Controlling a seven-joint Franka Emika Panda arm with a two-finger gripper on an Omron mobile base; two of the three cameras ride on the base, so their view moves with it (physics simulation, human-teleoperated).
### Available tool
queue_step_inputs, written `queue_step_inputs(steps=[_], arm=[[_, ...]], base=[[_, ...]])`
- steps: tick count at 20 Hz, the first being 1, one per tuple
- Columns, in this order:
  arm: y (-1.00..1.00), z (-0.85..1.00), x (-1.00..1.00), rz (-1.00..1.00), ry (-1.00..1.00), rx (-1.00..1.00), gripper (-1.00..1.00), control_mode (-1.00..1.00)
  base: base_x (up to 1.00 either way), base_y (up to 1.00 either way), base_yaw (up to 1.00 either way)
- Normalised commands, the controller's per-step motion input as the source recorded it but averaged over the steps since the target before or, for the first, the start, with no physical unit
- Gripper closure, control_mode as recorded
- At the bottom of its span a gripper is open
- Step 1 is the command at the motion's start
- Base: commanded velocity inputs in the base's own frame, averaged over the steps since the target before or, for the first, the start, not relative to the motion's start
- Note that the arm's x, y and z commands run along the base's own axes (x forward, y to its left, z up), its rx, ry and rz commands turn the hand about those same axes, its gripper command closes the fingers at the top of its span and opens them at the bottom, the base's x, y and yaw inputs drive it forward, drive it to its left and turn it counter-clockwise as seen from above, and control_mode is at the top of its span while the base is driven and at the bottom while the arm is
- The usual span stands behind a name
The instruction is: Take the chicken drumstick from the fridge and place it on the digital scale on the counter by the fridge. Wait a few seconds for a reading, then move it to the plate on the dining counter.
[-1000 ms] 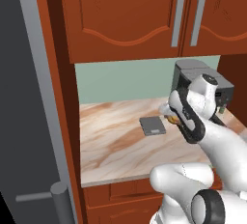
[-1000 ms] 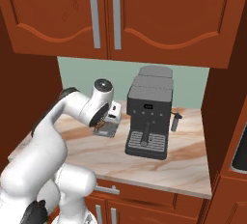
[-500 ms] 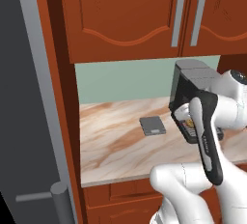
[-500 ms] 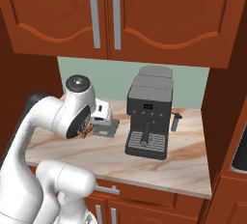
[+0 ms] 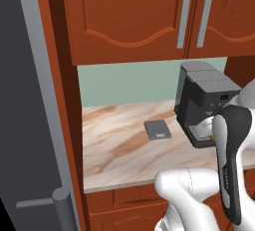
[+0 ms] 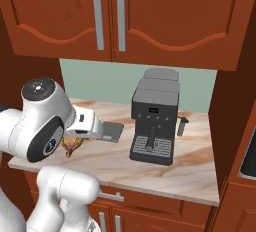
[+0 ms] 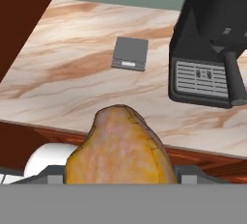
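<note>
A: Item, chicken drumstick: golden-orange lump, sitting low in the hand view, clamped between the jaws of the gripper. In the right base view it is hanging just inside the front edge of the counter.

B: Item, digital scale: flat grey slab, bare, lying on the marbled top beside the black coffee machine. What is the step asking for?

A: Judgement: carrying the meat away toward the dining counter and its plate, since the scale is sitting bare and the load is hanging over the counter top, away from the scale.

B: Handling note?

A: Keeping the jaws clamped; the lump looks rounded, possibly slippery. Swinging wide of the coffee machine and the fridge door.
</note>
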Motion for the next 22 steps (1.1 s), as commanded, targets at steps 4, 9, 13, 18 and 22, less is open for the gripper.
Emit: queue_step_inputs(steps=[4, 9, 13, 18, 22], arm=[[0.00, 0.00, 0.00, 0.00, 0.00, 0.00, 1.00, -1.00], [0.00, 0.00, 0.00, 0.00, 0.00, 0.00, 1.00, -1.00], [0.00, 0.00, 0.00, 0.00, 0.00, 0.00, 1.00, 1.00], [0.00, 0.00, 0.00, 0.00, 0.00, 0.00, 1.00, 1.00], [0.00, 0.00, 0.00, 0.00, 0.00, 0.00, 1.00, 1.00]], base=[[0.00, 0.00, 0.00], [0.00, 0.00, 0.00], [0.00, 0.00, 0.00], [-0.42, -0.86, -0.31], [-0.16, -0.86, -0.61]])
